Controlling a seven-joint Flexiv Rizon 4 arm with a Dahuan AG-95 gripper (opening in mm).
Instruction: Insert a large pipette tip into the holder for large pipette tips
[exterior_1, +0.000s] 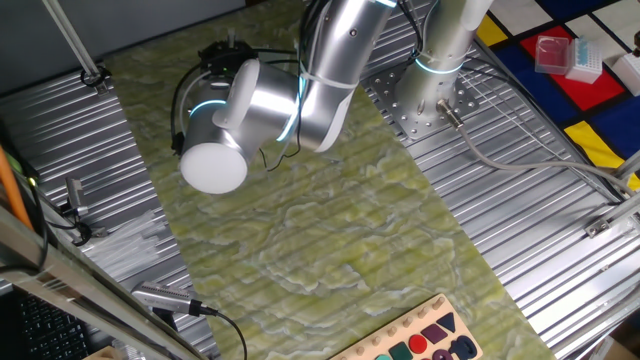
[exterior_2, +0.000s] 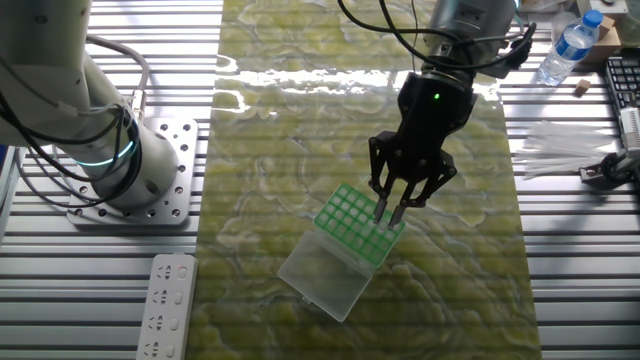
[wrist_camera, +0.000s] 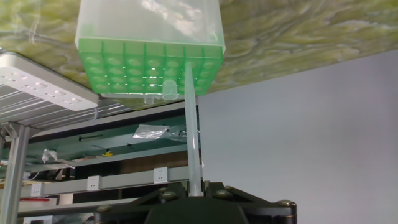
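Observation:
The holder for large pipette tips (exterior_2: 349, 216) is a box with a green gridded top, standing on the mottled green mat with its translucent lid (exterior_2: 322, 277) folded open beside it. My gripper (exterior_2: 391, 212) hangs right over the holder's far edge. In the hand view the gripper (wrist_camera: 195, 190) is shut on the large pipette tip (wrist_camera: 193, 130), a thin clear tube whose narrow end shows against the green grid (wrist_camera: 127, 67) near its right side. Whether it sits in a hole at all, and how deep, cannot be told. Another clear tip (wrist_camera: 168, 91) is seated in a hole. In one fixed view the arm hides both.
A white power strip (exterior_2: 165, 305) lies beside the arm's base (exterior_2: 120, 170). A bag of spare tips (exterior_2: 560, 150) and a water bottle (exterior_2: 568, 48) sit at the right. A red box (exterior_1: 553, 52) and a wooden shape board (exterior_1: 420, 340) lie at the table's edges.

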